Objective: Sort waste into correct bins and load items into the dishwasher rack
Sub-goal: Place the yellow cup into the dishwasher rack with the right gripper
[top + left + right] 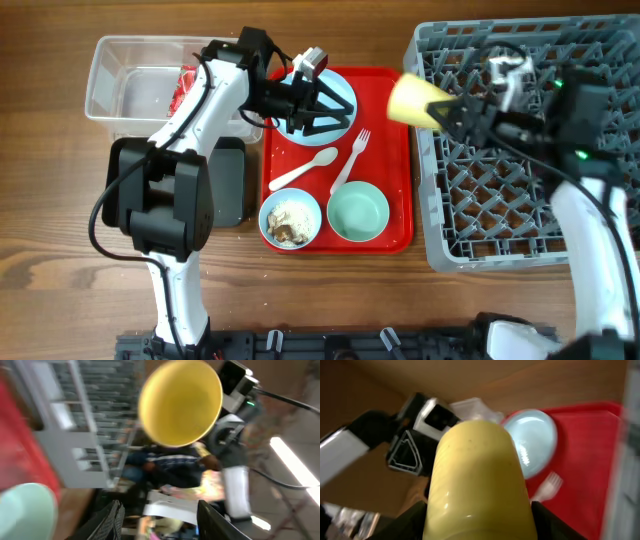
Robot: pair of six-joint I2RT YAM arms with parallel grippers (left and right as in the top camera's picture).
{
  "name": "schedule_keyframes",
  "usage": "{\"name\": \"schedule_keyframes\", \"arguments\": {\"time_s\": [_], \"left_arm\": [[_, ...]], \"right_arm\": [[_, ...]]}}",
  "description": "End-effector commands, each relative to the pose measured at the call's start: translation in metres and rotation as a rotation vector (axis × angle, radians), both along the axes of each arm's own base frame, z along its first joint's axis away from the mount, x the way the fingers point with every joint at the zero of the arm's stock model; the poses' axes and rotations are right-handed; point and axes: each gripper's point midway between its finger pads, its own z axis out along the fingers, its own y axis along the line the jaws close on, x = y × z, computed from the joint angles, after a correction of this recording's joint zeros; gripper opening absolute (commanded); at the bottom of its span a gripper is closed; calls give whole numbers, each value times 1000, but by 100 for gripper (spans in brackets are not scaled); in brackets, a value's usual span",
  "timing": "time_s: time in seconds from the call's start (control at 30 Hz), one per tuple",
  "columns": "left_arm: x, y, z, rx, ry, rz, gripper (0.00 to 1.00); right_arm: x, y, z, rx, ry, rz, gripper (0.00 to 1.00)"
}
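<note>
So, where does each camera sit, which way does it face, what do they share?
Overhead: above the table, facing straight down; tray, rack, both arms show.
Left wrist: on the left arm, facing sideways into the yellow cup; own fingers below.
Right wrist: on the right arm, facing along the cup toward the plate; own fingers below.
Shared: the yellow cup.
</note>
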Motion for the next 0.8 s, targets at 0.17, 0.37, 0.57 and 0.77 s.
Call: {"name": "schedule_keyframes", "arguments": {"time_s": [0.17,0.37,0.57,0.77], "left_arm": [[12,24,-60,435,-190,13,50],[28,69,-109,827,-274,41,55],[37,81,-117,915,-304,61,56],[37,81,-117,915,-306,62,56]], "right_arm": [[-49,-61,32,-402,155,-302,31],[-107,-100,1,-618,503,-445,31],[-109,-104,-39,-680,683,-441,31],[-100,-97,-76,-769,802,-384,31]]}}
